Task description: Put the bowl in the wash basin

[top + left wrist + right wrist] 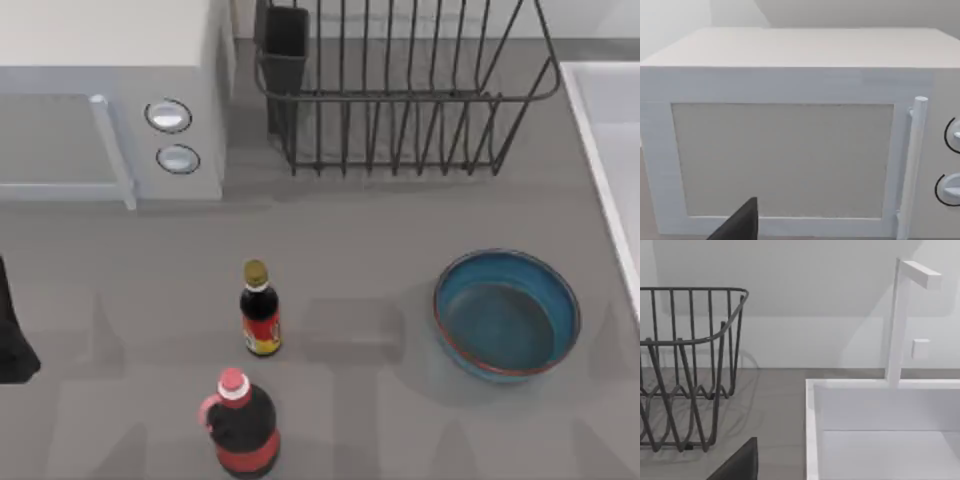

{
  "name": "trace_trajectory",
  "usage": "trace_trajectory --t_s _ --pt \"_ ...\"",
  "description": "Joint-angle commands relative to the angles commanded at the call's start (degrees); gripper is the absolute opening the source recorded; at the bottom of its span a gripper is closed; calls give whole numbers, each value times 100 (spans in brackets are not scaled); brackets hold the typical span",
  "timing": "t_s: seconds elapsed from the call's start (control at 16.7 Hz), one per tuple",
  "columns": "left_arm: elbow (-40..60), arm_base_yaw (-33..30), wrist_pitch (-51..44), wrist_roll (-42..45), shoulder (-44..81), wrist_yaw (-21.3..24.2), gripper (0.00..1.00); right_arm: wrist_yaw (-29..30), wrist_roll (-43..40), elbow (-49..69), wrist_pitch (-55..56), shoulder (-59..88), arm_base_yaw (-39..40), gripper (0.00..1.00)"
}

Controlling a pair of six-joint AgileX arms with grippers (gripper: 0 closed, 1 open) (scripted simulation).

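A: Report jaw condition for both arms.

B: It cannot be told for either. The left gripper (737,225) is showing as one dark wedge in the left wrist view, facing the white microwave (790,140) door. The right gripper (737,465) is showing as a similar dark wedge in the right wrist view, facing the wash basin (812,430) and the wire dish rack (685,370). Neither is holding anything that can be seen.

A: Where is the left arm sitting?

B: A dark part of the left arm (12,340) is sitting at the table's left edge in the top view, well apart from everything else.

A: Location of the bowl?

B: The bowl (507,313) is resting upright on the grey table (380,230), right of centre, near the wash basin's raised rim at the right edge but outside it. The dish rack is standing behind it.

A: Other items?

B: A soy-sauce-style bottle (259,310) and a red-capped dark jug (242,425) are standing left of the bowl, well apart from it.
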Motion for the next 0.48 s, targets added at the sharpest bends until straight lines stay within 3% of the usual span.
trace_trajectory --t_s 0.24,0.48 --pt "0 0 0 0 0 0 100 -7 46 181 -166 185 50 100" --pt "0 0 0 0 0 0 100 -16 286 1239 -1058 1283 282 100"
